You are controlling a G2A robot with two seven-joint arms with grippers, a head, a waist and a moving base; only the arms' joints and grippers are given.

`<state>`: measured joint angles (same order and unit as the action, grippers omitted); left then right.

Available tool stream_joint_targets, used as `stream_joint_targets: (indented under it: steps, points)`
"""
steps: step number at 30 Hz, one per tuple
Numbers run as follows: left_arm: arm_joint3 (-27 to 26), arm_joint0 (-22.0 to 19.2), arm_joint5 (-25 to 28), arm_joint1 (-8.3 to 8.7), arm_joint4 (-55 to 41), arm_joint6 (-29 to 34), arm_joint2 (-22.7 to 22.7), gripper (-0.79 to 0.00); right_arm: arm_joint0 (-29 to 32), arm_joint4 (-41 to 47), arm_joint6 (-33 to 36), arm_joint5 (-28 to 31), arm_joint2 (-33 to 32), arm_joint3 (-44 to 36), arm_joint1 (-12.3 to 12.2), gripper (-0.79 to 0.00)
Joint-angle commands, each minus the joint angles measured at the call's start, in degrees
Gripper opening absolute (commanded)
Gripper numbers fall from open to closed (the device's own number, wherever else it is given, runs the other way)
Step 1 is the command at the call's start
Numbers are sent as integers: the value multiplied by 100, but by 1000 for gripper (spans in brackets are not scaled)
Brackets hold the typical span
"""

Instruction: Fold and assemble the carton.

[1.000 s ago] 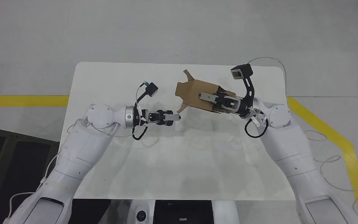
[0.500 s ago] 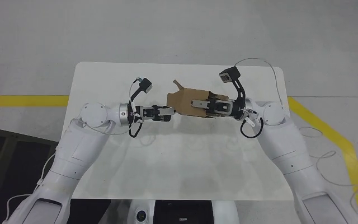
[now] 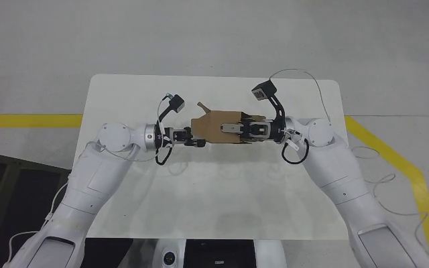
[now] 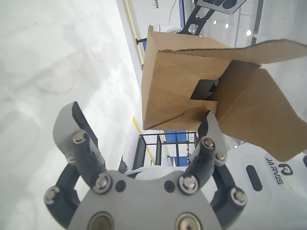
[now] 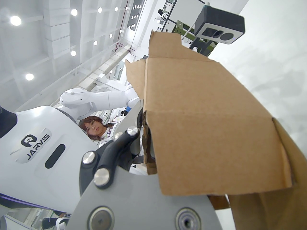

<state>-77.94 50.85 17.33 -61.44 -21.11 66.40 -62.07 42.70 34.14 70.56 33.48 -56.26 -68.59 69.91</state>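
A brown carton [image 3: 213,125] hangs above the middle of the white table, lying sideways with end flaps spread. My right gripper [image 3: 231,127] is shut on its wall, one finger lying along the top panel. In the right wrist view the carton [image 5: 203,120] hides most of that gripper, and one finger [image 5: 141,117] shows at its edge. My left gripper [image 3: 196,141] is open at the carton's other end. In the left wrist view the carton [image 4: 172,84] shows a partly folded end with a small gap, and one fingertip [image 4: 209,120] touches the lower flap.
The white table [image 3: 134,201] has bare surface all around the arms. A yellow floor line [image 3: 40,120] runs past both short sides. Cables loop from the right arm near the table's far right corner.
The right arm has carried the carton leftwards across the table until its end meets the open left gripper, which shifted only slightly.
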Motion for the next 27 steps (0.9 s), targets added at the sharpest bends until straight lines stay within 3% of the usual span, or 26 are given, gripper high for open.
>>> stream_joint_targets:
  steps: [1, 15, 27]
  points:
    - [2, -4, -3, -1, 1, 6, 3, 0, -10, 8, 14, 6, 5, 18, 6, -785]
    - [18, -16, 44, -7, 4, 26, 28, 0, -28, 1, 35, -11, 13, 97, 36, -785]
    - [289, -25, 213, 62, -371, -363, -538, 0, -9, 104, 441, -416, 24, 165, 20, -785]
